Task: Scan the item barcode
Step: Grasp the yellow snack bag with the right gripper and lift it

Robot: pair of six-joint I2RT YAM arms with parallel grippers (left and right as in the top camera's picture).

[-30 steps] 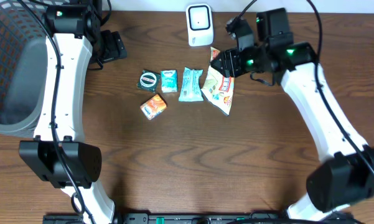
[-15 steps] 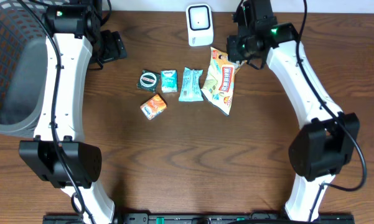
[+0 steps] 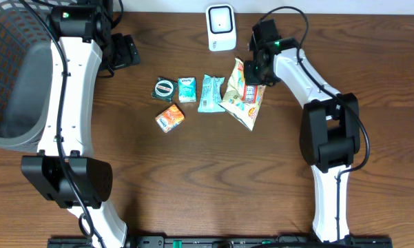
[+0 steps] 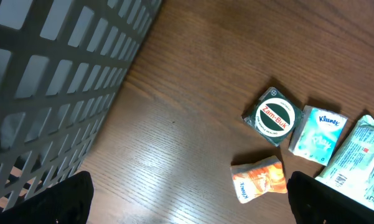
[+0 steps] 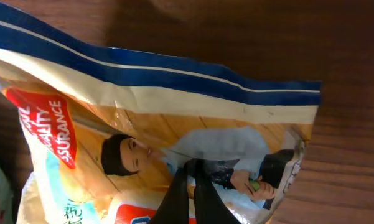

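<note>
On the brown wooden table (image 3: 193, 179), seen from overhead, the right gripper (image 3: 255, 70) pinches the upper edge of the cream, blue-striped plastic snack bag (image 3: 242, 96), near the white boxy barcode scanner (image 3: 221, 27). In the left wrist view, the left gripper (image 4: 187, 193) stands spread wide beside the grey mesh basket (image 4: 50, 74). In the right wrist view, black fingertips (image 5: 202, 199) press together on the snack bag (image 5: 174, 112).

Snack bag (image 5: 174, 106) runs off right-wrist frame, left and bottom; basket (image 3: 7, 41) cropped overhead; its far side probably hidden.
</note>
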